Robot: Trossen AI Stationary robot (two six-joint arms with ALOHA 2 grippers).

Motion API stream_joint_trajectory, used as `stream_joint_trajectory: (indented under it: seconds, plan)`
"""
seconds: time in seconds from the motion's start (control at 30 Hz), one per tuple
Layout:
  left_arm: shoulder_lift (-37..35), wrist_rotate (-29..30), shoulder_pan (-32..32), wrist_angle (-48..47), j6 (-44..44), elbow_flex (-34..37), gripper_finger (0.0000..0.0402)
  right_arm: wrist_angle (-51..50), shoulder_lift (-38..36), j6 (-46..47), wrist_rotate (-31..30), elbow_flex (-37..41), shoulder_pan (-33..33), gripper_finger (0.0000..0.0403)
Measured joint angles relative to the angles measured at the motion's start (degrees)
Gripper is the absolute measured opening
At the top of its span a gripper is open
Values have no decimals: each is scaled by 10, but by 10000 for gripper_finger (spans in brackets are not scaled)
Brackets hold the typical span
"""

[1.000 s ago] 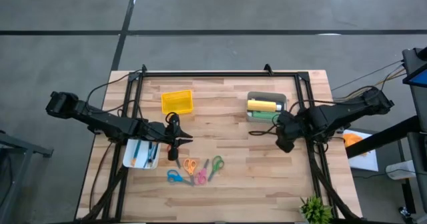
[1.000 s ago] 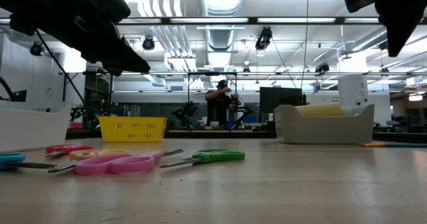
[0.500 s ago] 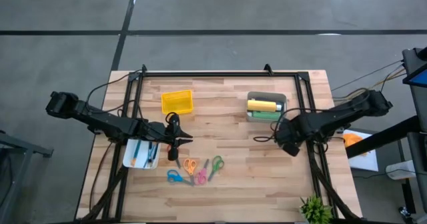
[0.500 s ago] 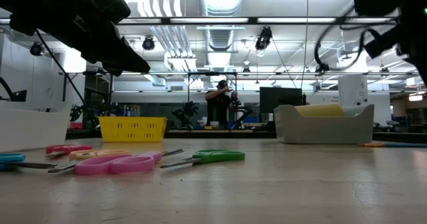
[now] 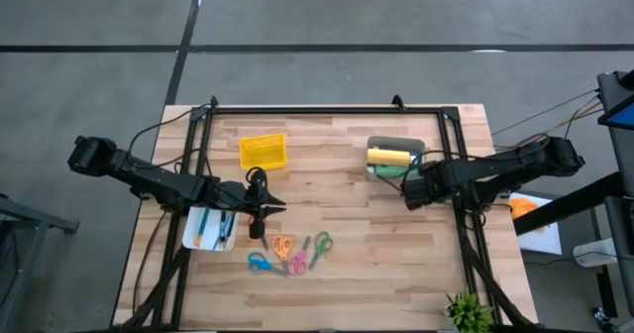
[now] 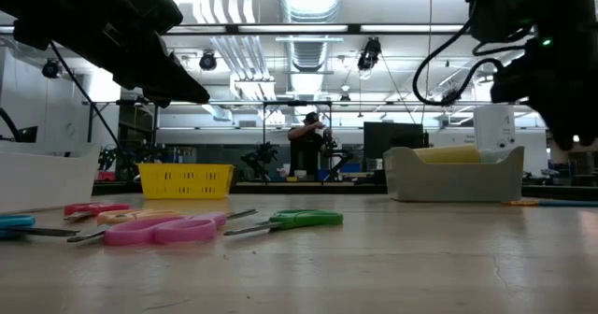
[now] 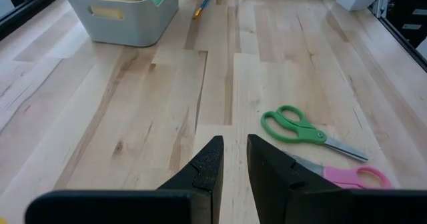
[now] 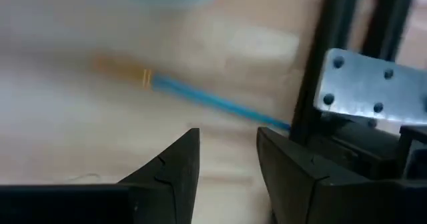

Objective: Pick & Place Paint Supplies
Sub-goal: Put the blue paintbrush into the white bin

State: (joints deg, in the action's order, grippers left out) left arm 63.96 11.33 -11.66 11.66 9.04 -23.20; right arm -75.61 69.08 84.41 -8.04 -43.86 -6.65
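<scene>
The right pincer [image 8: 223, 159], fingers parted and empty, hangs over a thin blue-and-orange brush [image 8: 200, 99] on the wooden tabletop [image 5: 347, 264]; the left pincer [image 7: 232, 159] waits, slightly parted.

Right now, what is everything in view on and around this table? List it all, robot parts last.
Grey bin: one, far right part of the table, holding bottles.
Yellow bottle: one, lying in the grey bin.
Green bottle: at least one, in the grey bin beside the yellow one.
Teal brush: one, orange end, flat on the table near the grey bin.
Yellow basket: one, far left-centre.
White tray: one, left, holding thin sticks.
Scissors: five, blue, orange, pink, green, red, near centre.
Plant: one, green, near right corner.
Person: one, in the room behind.
Left gripper: slightly open, empty, near the scissors.
Right gripper: open, empty, by the grey bin.
</scene>
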Motion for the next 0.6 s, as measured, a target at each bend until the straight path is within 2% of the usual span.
stream_joint_trajectory:
  seconds: [0.07, 0.17, 0.4, 0.6]
  plan:
    - [0, 0, 0, 0, 0, 0, 71, 10, 2, 74, -45, 5, 6, 148]
    - [0, 0, 0, 0, 0, 0, 71, 49, 4, 119, -95, 18, 9, 148]
    - [0, 0, 0, 0, 2, 0, 71, 175, 5, 112, -97, 75, 11, 148]
    - [0, 0, 0, 0, 2, 0, 71, 184, 5, 148, -96, 119, 11, 147]
